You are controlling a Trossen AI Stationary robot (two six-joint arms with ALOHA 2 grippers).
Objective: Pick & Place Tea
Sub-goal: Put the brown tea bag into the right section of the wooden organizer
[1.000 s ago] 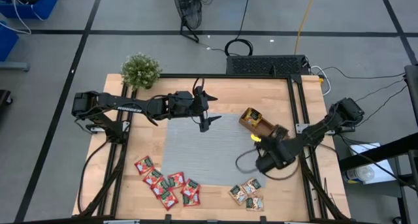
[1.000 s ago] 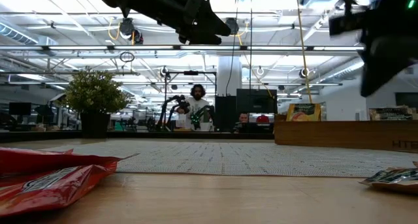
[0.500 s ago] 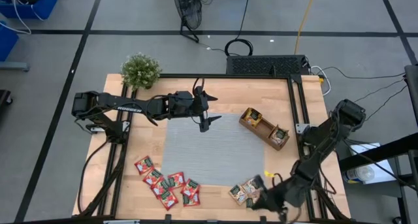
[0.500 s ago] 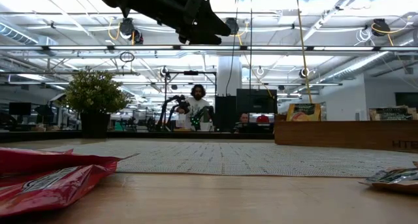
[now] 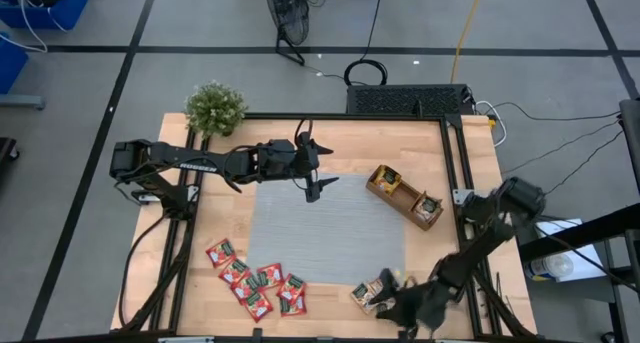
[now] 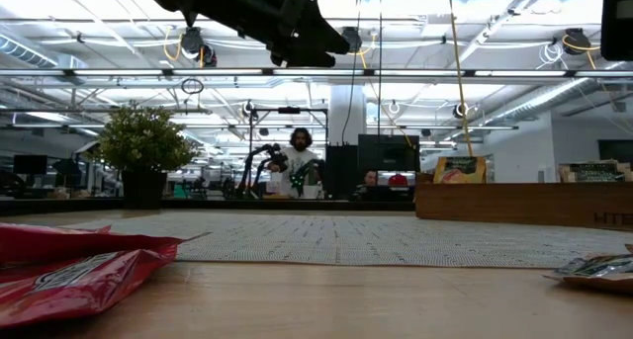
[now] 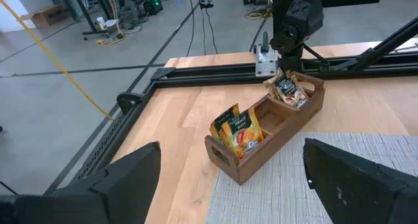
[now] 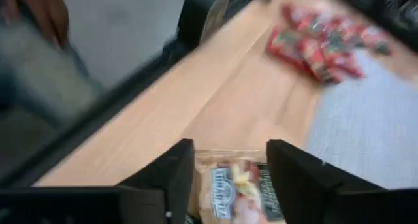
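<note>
The room behind is a large open workshop with a grey floor, and in it stands a wooden table [image 5: 340, 148] carrying a grey mat [image 5: 325, 228] in its middle. At the far right of the mat sits a brown wooden tray [image 5: 403, 195], and it already holds an orange-yellow sachet in one end compartment and a pale one in the other end. The left gripper [image 5: 318, 187] hangs above the far edge of the mat with its fingers spread apart and nothing between them; it is well apart from all loose tea and it looks toward the tray. The right gripper [image 5: 400, 308] is low over the near right corner of the table, and in its wrist view the two dark fingers stand apart with nothing held. Directly under and between these fingers lie the pale sachets [image 8: 236, 192], a small heap just beside the near right corner of the mat. The red sachets [image 5: 258, 280] lie farther off, across the near edge of the mat from this gripper. So the right arm is clearly the nearer one, and I judge the next move needs only a short descent onto the top pale sachet.
</note>
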